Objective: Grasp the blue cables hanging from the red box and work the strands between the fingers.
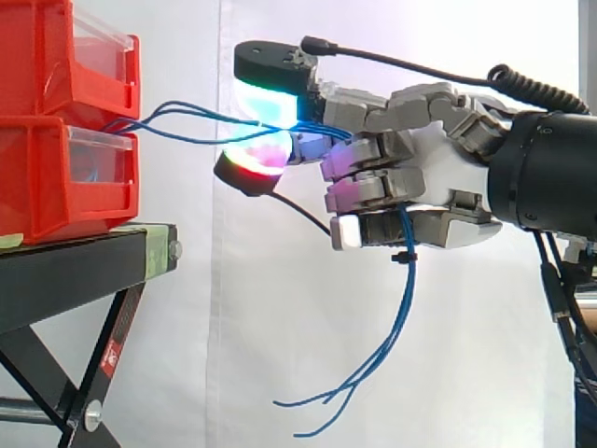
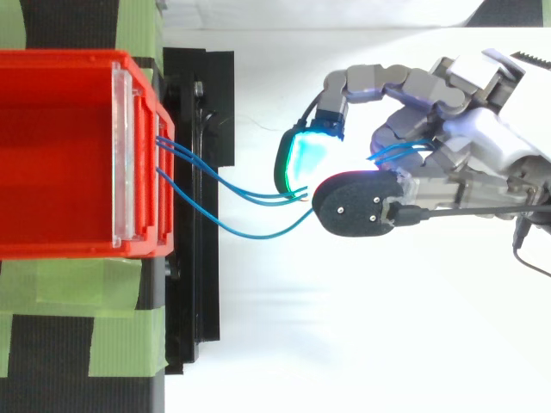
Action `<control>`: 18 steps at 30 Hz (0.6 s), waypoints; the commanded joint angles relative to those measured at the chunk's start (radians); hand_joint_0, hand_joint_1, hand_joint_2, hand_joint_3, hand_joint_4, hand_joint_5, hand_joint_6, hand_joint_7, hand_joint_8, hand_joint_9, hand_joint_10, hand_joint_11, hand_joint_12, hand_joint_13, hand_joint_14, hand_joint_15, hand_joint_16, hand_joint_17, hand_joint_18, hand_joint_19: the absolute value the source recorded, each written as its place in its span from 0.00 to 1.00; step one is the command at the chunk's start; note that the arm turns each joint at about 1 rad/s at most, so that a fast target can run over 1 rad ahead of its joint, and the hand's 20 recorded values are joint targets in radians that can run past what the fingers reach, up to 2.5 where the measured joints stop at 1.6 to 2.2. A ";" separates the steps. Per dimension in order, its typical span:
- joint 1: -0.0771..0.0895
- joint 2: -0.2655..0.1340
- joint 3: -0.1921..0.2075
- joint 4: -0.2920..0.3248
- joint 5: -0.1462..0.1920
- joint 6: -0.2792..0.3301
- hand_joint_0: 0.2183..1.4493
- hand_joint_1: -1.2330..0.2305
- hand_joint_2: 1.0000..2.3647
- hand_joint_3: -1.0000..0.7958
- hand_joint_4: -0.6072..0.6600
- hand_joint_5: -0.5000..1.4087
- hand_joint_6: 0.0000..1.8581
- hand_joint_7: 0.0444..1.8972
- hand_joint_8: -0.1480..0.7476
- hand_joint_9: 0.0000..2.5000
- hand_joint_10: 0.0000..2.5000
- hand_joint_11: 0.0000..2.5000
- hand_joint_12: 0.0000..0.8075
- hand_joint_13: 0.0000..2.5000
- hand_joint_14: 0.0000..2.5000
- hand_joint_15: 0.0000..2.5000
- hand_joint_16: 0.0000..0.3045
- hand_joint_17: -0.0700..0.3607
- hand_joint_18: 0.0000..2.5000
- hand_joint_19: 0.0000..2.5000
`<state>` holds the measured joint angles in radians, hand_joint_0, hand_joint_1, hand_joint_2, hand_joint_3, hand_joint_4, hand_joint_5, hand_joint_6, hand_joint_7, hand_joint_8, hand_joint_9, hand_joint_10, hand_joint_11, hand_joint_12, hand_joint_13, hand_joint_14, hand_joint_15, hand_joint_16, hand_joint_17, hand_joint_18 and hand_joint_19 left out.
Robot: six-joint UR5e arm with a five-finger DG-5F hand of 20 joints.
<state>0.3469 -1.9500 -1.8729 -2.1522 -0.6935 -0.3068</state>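
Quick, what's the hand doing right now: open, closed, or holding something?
Hand: shut on the blue cables, fingers pinching the strands that run from the red box, loose ends dangling below.

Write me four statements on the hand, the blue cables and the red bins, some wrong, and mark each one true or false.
1. The hand pinches the blue cables between its glowing fingertips. True.
2. The hand presses against the red bins. False: there is open space between them, crossed by the cables.
3. The cables' loose ends hang down below the hand. True.
4. The cables lie coiled on the black stand. False: they run through the air from the bins' front to the hand.
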 commanded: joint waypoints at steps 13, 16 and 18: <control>0.009 0.000 0.000 -0.006 0.000 0.000 0.53 0.39 0.01 0.56 0.70 0.33 0.45 0.58 0.76 0.71 1.00 1.00 0.85 0.78 1.00 0.68 0.80 0.58 1.00 0.24; 0.009 0.000 0.000 -0.011 0.000 0.000 0.51 0.39 0.01 0.56 0.71 0.32 0.49 0.57 0.76 0.71 1.00 1.00 0.85 0.78 1.00 0.68 0.80 0.58 1.00 0.24; 0.009 0.000 0.000 -0.023 -0.003 0.005 0.50 0.39 0.01 0.55 0.71 0.33 0.51 0.56 0.76 0.71 1.00 1.00 0.85 0.78 1.00 0.68 0.80 0.58 1.00 0.24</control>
<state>0.3556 -1.9499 -1.8727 -2.1630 -0.6939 -0.3060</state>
